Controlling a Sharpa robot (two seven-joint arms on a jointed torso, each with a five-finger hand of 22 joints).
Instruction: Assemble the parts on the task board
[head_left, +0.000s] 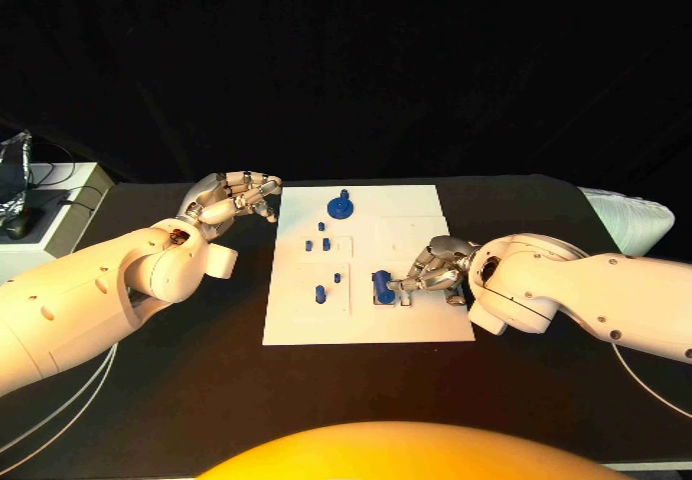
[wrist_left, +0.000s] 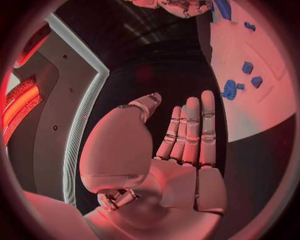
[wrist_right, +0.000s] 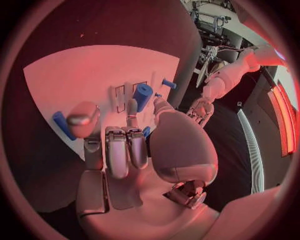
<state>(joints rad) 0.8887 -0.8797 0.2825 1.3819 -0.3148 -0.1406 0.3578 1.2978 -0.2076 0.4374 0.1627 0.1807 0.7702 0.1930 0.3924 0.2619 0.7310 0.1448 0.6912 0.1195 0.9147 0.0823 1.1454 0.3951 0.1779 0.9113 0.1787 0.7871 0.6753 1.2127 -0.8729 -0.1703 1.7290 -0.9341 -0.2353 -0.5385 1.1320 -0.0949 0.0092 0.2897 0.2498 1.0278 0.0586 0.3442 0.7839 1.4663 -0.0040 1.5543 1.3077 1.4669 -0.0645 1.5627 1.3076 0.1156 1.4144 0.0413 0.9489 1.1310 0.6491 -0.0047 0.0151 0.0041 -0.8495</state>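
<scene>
The white task board (head_left: 361, 320) lies mid-table, also in the left wrist view (wrist_left: 250, 115) and right wrist view (wrist_right: 81, 75). On it sit a round blue part (head_left: 340, 207) at the far end and several small blue parts, such as a peg (head_left: 319, 293). My right hand (head_left: 423, 270) hovers over the board's right side, its fingers curled; a bit of blue (wrist_right: 145, 131) shows between thumb and fingers (wrist_right: 119, 150). A blue cylinder (wrist_right: 142, 95) is right at their tips. My left hand (head_left: 231, 197) hovers off the board's far-left corner, fingers (wrist_left: 190, 135) partly curled, holding nothing.
A grey box with cables (head_left: 58, 205) stands at the table's far left edge. A white bundle (head_left: 635, 220) lies at the right edge. Bare black table (head_left: 188, 380) stretches between the board and the front edge.
</scene>
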